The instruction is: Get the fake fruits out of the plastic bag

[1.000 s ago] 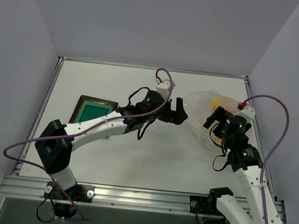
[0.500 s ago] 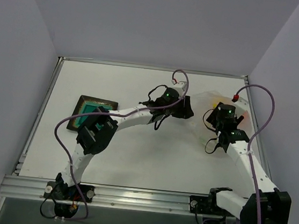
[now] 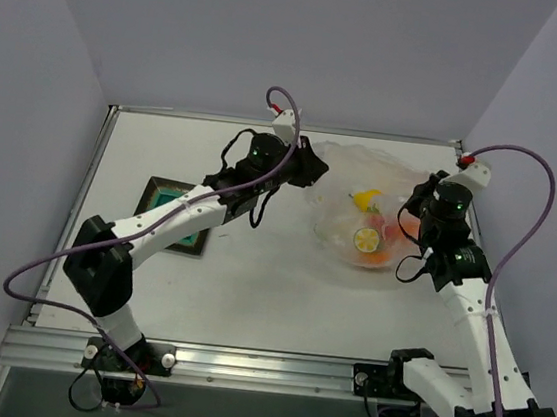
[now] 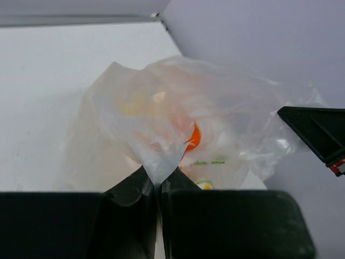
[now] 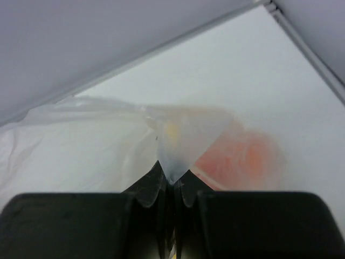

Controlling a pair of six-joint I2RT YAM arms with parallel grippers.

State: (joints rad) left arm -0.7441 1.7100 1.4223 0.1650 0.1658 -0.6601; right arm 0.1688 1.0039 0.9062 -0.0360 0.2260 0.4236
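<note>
The plastic bag (image 3: 365, 203) is a thin, wrinkly, clear sack at the back right of the table, stretched between both grippers. Inside it lie the fake fruits (image 3: 368, 235): a yellow piece, a lemon slice, orange and red ones. My left gripper (image 3: 310, 171) is shut on the bag's left edge; in the left wrist view the film (image 4: 161, 135) rises from the closed fingertips (image 4: 144, 183), with an orange fruit (image 4: 194, 136) behind it. My right gripper (image 3: 420, 217) is shut on the bag's right edge (image 5: 180, 140), a reddish fruit (image 5: 242, 156) blurred behind it.
A dark square plate with a teal centre (image 3: 164, 208) lies at the left, partly under the left arm. The back wall and the right wall stand close to the bag. The table's metal rail (image 3: 240, 365) runs along the near edge.
Both grippers went from open to shut on the bag's edges. The left gripper moved back and left, and the bag now spreads wider with the fruits showing.
</note>
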